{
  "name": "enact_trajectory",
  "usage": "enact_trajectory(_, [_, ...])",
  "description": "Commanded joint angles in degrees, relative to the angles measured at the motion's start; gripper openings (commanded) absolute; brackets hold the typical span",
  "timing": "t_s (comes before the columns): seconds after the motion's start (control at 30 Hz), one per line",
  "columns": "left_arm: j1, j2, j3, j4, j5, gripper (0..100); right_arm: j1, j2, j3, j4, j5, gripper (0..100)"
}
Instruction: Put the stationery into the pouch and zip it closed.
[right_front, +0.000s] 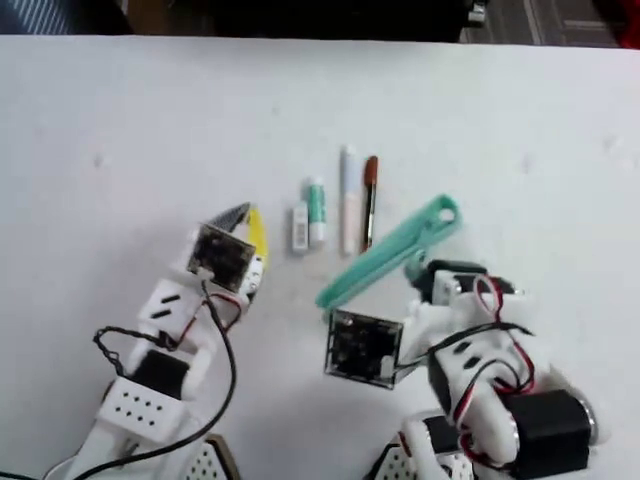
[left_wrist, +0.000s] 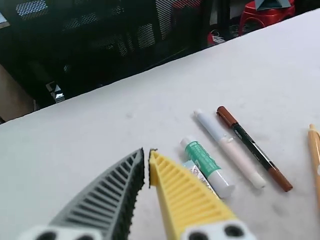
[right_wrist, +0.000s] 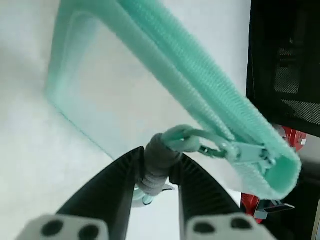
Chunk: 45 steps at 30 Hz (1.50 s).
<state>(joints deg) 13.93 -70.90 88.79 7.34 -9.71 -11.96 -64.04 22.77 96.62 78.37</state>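
Note:
A mint-green pouch (right_front: 390, 255) is lifted at a slant over the table, its zipper edge (right_wrist: 200, 80) running up to the slider (right_wrist: 245, 150). My right gripper (right_wrist: 159, 157) is shut on the grey pull tab (right_wrist: 156, 170) tied to that slider; in the high view it sits at the pouch's right half. A green-and-white glue stick (right_front: 316, 212), a small white tube (right_front: 299, 228), a white-pink pen (right_front: 348, 200) and a brown marker (right_front: 370, 200) lie side by side beyond the pouch. My left gripper (right_front: 243, 222), grey and yellow fingers, is shut and empty to their left (left_wrist: 146, 155).
The white table (right_front: 150, 120) is bare on the far side and to both sides of the stationery. An orange pen-like item (left_wrist: 315, 155) lies at the edge of the left wrist view. Dark furniture stands past the table's far edge (left_wrist: 100, 45).

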Motion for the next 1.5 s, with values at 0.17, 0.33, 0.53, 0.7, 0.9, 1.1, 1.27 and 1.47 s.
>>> enact_trajectory(0.17, [5.2, 0.1, -0.7, 0.4, -5.5, 5, -2.2, -1.6, -0.1, -13.4, -26.0, 1.6])
enact_trajectory(0.33, [5.2, 0.1, -0.8, 0.2, -5.4, 5, -2.2, -7.0, 0.0, -20.6, -41.5, 1.6])
enact_trajectory(0.53, [5.1, 0.1, -1.8, 0.5, -5.4, 5, -2.2, -12.5, 0.0, -25.7, -49.1, 1.6])
enact_trajectory(0.7, [4.7, 0.1, -1.9, 0.5, -5.4, 5, -6.7, -13.9, -0.1, -27.8, -52.8, 1.6])
enact_trajectory(0.9, [1.5, -0.1, -2.1, 0.2, -5.3, 5, -15.3, -13.4, 0.4, -26.5, -52.8, 1.6])
enact_trajectory(1.1, [-7.3, -12.7, -3.2, 6.0, 2.2, 5, -15.3, -13.4, 3.1, -24.5, -52.8, 1.6])
enact_trajectory(1.27, [-9.8, -31.4, -3.0, 18.1, 4.4, 5, -15.6, -13.8, 8.4, -24.5, -52.8, 1.6])
enact_trajectory(1.47, [-8.6, -31.4, -6.7, 20.8, 4.7, 5, -15.8, -13.9, 9.4, -24.2, -52.8, 1.6])
